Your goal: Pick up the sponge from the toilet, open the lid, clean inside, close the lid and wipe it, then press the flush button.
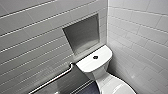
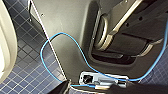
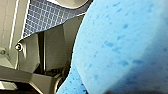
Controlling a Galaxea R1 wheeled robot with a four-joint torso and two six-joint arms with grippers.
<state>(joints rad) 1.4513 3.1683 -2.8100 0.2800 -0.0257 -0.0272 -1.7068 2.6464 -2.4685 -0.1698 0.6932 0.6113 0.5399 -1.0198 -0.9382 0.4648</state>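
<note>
The sponge [image 3: 120,47] is off the toilet [image 1: 100,73]. It sits right up against the right wrist camera, with the blue mosaic floor [image 3: 45,17] well behind it. From that I judge the right gripper [image 3: 140,91] is closed on it and holds it low beside the robot's own grey body [image 3: 50,47], clear of the bowl. Where the sponge is pinched is hidden by the pad itself, so I cannot see how firm the hold is. The toilet stands in the far right corner of the tiled room. Its flat tank top [image 1: 87,65] is bare around the dark flush button [image 1: 95,57], which fits the sponge being lifted away. A recessed niche [image 1: 82,32] is set in the wall behind the tank, and a grab bar [image 1: 53,79] runs along the left wall. The lid [image 1: 117,88] is cut off at the near edge of the head view, so I cannot tell whether it is down or raised, and the bowl's inside is hidden. The left gripper [image 2: 87,90] hangs low by the robot's base, near a loose blue cable [image 2: 75,47] and just beside the pale curve of the toilet's side [image 2: 6,42]. I cannot tell whether it is open or closed.
</note>
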